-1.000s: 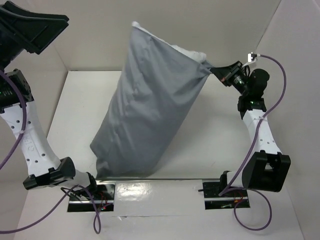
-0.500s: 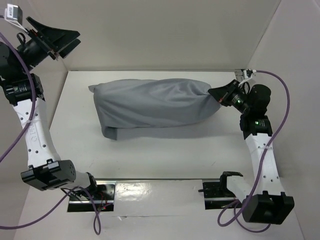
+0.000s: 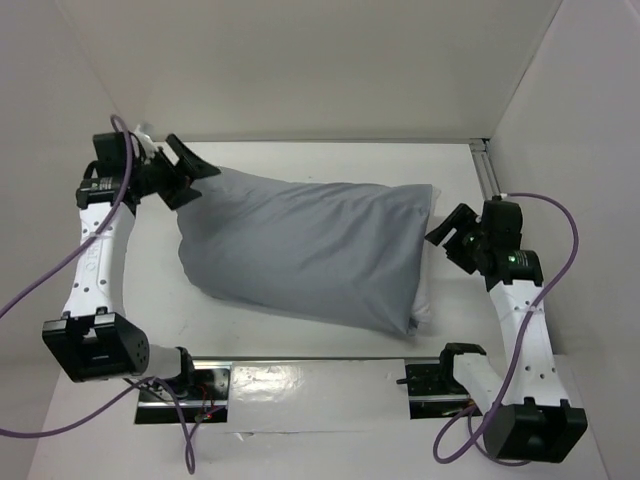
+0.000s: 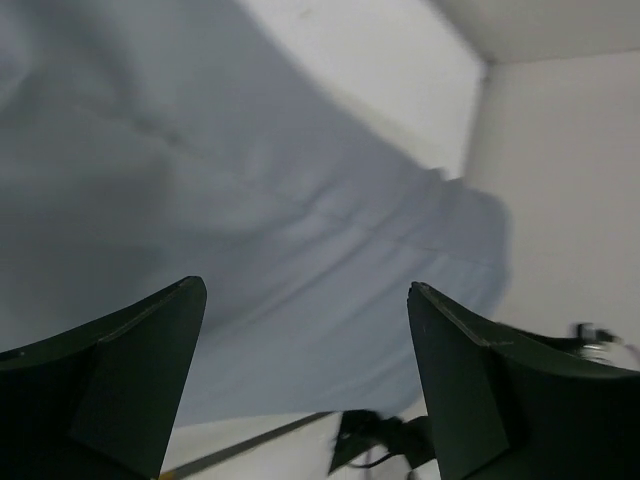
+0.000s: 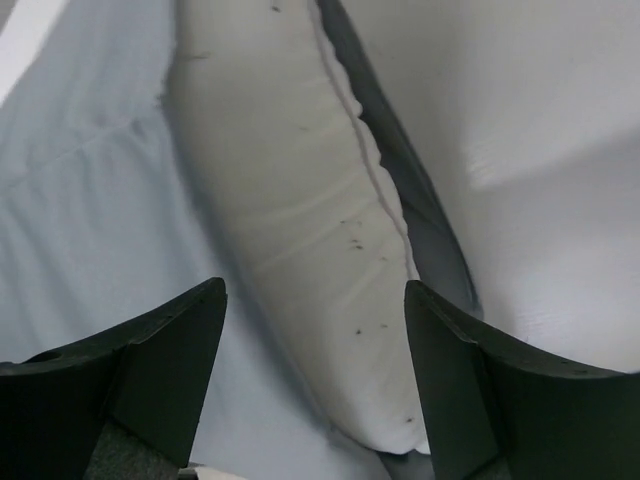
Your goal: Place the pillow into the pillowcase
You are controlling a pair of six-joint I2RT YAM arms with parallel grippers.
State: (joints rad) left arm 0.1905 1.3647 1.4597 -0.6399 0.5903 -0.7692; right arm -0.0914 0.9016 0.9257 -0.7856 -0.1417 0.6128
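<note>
Left gripper gapes wide and empty at the left end of the grey pillowcase. Right gripper stands open, holding nothing, beside its right end, where the white pillow peeks out.

**A robot lab test cell, not a home**

A plain white table sits boxed in by bare white panels at the back and on the right side, with an aluminium rail standing in the far right corner. Two white-and-black robot arms, left and right, rise from metal mounting plates fixed along a shiny strip at the near edge. Loose purple cables trail from the arms. The surfaces are unfurnished and undecorated, lit evenly like a recording booth.
</note>
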